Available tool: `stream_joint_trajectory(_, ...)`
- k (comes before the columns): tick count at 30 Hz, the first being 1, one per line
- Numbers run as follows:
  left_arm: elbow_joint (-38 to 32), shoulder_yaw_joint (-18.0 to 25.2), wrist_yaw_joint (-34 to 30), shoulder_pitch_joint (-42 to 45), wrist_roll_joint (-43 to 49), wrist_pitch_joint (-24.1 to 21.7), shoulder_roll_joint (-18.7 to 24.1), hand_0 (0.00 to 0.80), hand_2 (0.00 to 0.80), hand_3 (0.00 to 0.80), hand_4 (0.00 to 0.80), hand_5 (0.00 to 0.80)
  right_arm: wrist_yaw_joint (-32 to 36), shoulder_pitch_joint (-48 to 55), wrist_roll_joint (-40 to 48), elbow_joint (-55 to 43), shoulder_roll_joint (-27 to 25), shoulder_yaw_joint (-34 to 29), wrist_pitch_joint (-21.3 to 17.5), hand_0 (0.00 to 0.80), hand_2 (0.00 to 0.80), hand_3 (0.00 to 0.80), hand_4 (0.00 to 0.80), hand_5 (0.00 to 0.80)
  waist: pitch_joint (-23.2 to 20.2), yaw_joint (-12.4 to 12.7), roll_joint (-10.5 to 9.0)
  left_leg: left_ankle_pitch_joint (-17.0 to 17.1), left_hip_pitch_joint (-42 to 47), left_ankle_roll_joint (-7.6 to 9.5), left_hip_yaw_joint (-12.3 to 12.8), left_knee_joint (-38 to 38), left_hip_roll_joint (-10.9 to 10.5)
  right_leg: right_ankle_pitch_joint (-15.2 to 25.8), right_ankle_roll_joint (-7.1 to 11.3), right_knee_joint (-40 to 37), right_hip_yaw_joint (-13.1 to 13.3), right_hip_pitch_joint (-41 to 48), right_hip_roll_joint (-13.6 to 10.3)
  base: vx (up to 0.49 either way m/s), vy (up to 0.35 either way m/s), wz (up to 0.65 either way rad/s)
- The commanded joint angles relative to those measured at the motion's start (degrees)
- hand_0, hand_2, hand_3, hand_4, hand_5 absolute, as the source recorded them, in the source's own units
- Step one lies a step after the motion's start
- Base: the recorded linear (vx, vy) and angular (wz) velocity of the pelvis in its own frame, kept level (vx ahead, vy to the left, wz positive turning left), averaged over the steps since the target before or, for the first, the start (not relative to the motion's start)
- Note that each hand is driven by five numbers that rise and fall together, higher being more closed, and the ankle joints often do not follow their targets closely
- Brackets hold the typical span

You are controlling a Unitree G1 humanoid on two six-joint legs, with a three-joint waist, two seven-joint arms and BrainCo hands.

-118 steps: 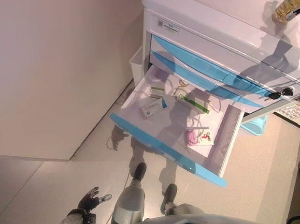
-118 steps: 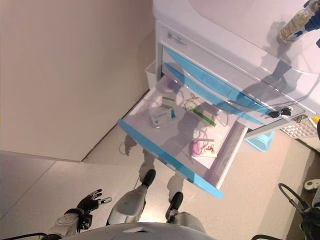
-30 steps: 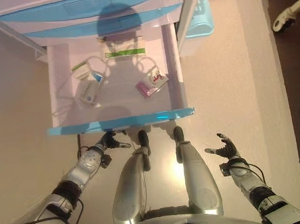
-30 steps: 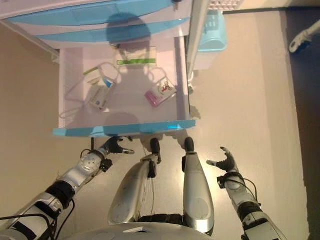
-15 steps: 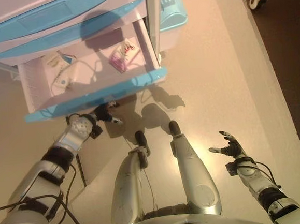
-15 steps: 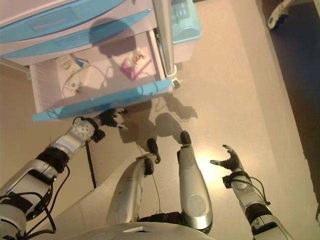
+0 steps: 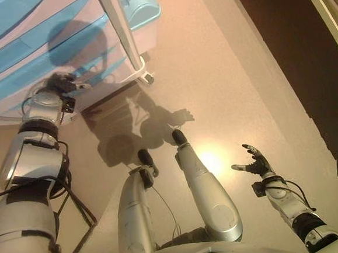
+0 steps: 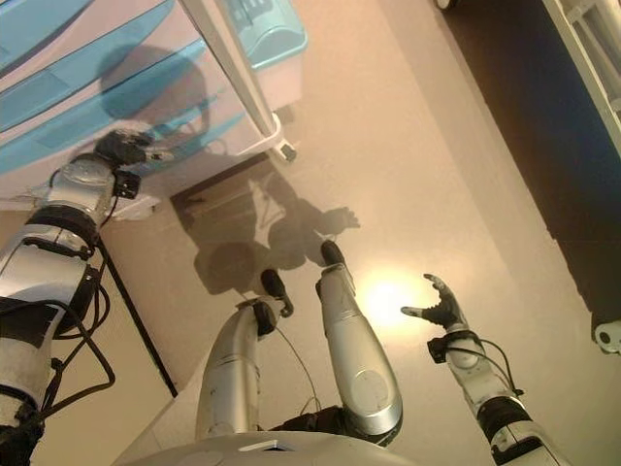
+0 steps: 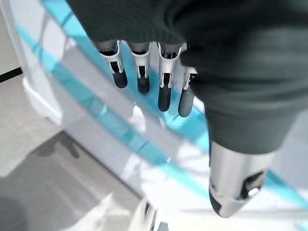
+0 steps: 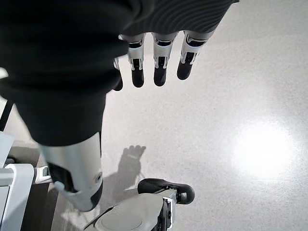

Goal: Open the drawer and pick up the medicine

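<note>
A: Item one, cabinet [image 7: 11,51]: white, blue drawer fronts, standing on the floor at the upper left of the head views. Condition?

B: Every drawer front I can see lies flush or nearly so; no open tray showing. The medicine is not visible in any view, so by my reading it sits inside, behind a front.

A: Item two, left hand [image 7: 60,83]?

B: Raised against the lowest blue drawer front [image 8: 146,131], at or just off its surface. In its own wrist view the fingers [image 9: 165,82] hang straight and relaxed, holding nothing, with the blue bands of the fronts just past the tips.

A: Item three, right hand [image 8: 439,309]?

B: Out over bare floor [image 8: 408,175], well apart from the cabinet, fingers loosely spread, empty.

A: The relation that matters?

B: The drawer lies directly ahead of the left hand, its front running long-ways across the fingers. The left is plainly the nearer hand. I judge the drawer has just been pushed shut.
</note>
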Motion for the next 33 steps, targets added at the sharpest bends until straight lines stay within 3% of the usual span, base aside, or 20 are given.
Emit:
stream_joint_trajectory(1, 1.0, 2.6, 1.7, 1.0, -3.6, -2.6, 6.3, 0.0, 0.0, 0.0, 0.0, 0.0, -1.5, 4.3, 1.1, -0.1, -1.1, 1.6, -1.9, 0.0, 0.0, 0.0, 0.0, 0.0, -3.8, -0.4, -1.89, -5.6, 2.0, 3.79, 2.0, 0.3, -2.4, 2.2, -2.66, -3.6, -1.9, -1.8, 2.1, -0.003, 0.028, -0.04)
stream_joint_trajectory(8, -2.0, 2.5, -0.9, 3.1, -4.7, -1.6, 6.0, 0.0, 0.0, 0.0, 0.0, 0.0, -1.6, 3.7, 0.2, 1.1, -1.2, 1.4, -1.9, 0.0, 0.0, 0.0, 0.0, 0.0, -3.7, 0.2, -1.2, -4.9, 3.3, 3.71, 1.7, -2.0, -3.0, 2.2, -2.59, -4.3, -1.9, -1.0, 2.4, 0.0, 0.0, 0.0)
stream_joint_trajectory(13, -9.3, 5.0, -4.4, 12.2, -8.5, -3.9, 4.2, 0.0, 0.0, 0.0, 0.0, 0.0, -0.8, 2.8, -1.2, 1.4, -0.4, 1.0, -2.6, 0.0, 0.0, 0.0, 0.0, 0.0, -4.6, 2.0, -0.04, -3.7, 7.8, 3.5, 1.2, -6.8, -3.5, 2.0, -2.26, -6.6, -2.4, 3.2, 1.8, -0.014, -0.024, 0.02)
stream_joint_trajectory(15, -12.1, 6.5, -4.9, 16.4, -11.7, -4.8, 2.9, 0.0, 0.0, 0.0, 0.0, 0.0, -0.8, 2.5, -1.8, 2.0, 0.1, 0.8, -2.9, 0.0, 0.0, 0.0, 0.0, 0.0, -5.4, 2.9, -0.08, -1.5, 9.0, 3.45, 1.6, -8.9, -3.6, 3.8, -2.29, -8.6, -2.7, 4.6, 1.0, -0.068, -0.1, 0.02)
stream_joint_trajectory(19, -16.9, 10.2, -5.4, 30.7, -13.9, -9.6, -4.2, 0.0, 0.0, 0.0, 0.0, 0.0, -1.3, 2.7, -3.3, 4.9, 2.2, -0.1, -3.5, 0.0, 0.0, 0.0, 0.0, 0.0, -7.6, 6.0, 0.69, 0.0, 14.1, 2.6, -0.4, -13.6, -4.1, 3.9, -1.8, -12.5, -4.9, 10.5, -1.0, 0.05, -0.081, 0.1)
stream_joint_trajectory(23, -19.1, 12.8, -5.7, 45.5, -14.5, -14.3, -14.7, 0.0, 0.0, 0.0, 0.0, 0.0, 0.0, 3.9, -5.8, 7.8, 4.7, -1.7, -3.5, 0.0, 0.0, 0.0, 0.0, 0.0, -11.1, 9.6, 0.86, 2.2, 19.6, 1.58, -3.2, -19.2, -5.0, 4.4, -1.21, -17.5, -7.5, 17.5, -2.8, 0.054, -0.107, 0.26)
stream_joint_trajectory(29, -13.8, 17.3, -6.5, 58.9, -10.9, -15.6, -24.1, 0.0, 0.0, 0.0, 0.0, 0.0, 4.4, 7.0, -8.7, 12.6, 9.3, -3.7, -3.5, 0.0, 0.0, 0.0, 0.0, 0.0, -17.8, 14.3, 0.16, 4.1, 28.3, 0.15, -6.9, -27.2, -5.1, 4.5, -1.11, -25.3, -11.4, 29.1, -3.5, 0.101, -0.13, 0.33)
stream_joint_trajectory(33, -7.3, 16.9, -8.5, 63.3, -3.6, -14.3, -28.2, 0.0, 0.0, 0.0, 0.0, 0.0, 5.3, 7.0, -11.2, 18.1, 13.2, -3.6, -4.6, 0.0, 0.0, 0.0, 0.0, 0.0, -21.7, 16.9, -1.13, 4.2, 32.2, 0.0, -7.9, -30.1, -5.1, 4.8, -0.94, -28.4, -13.6, 34.0, -3.7, 0.03, -0.15, 0.35)
